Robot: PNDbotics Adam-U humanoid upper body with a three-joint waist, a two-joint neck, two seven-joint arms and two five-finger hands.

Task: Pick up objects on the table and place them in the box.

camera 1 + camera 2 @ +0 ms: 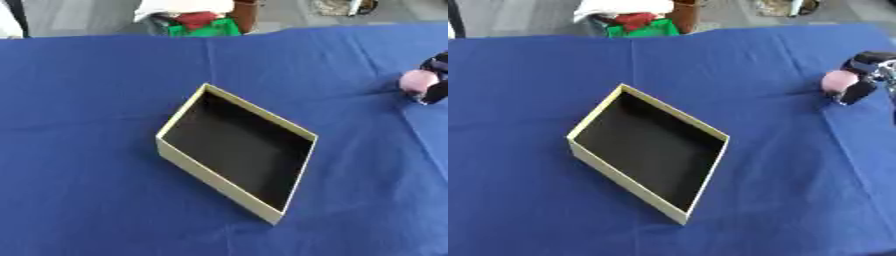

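Where the right edge of the table meets the frame, the robot's right hand (866, 80) comes in with its black fingers curled round a small pink object (836, 81), rounded in shape and held just above or on the blue cloth (527, 100); which of the two cannot be told. What the pink thing is cannot be made out. Well apart from it, toward the middle of the table, lies the box (626, 185), an open cream-walled tray with a dark inside, turned cornerwise to the camera. Nothing shows inside it. Creases run through the cloth near the hand. Only this one hand appears in either view.
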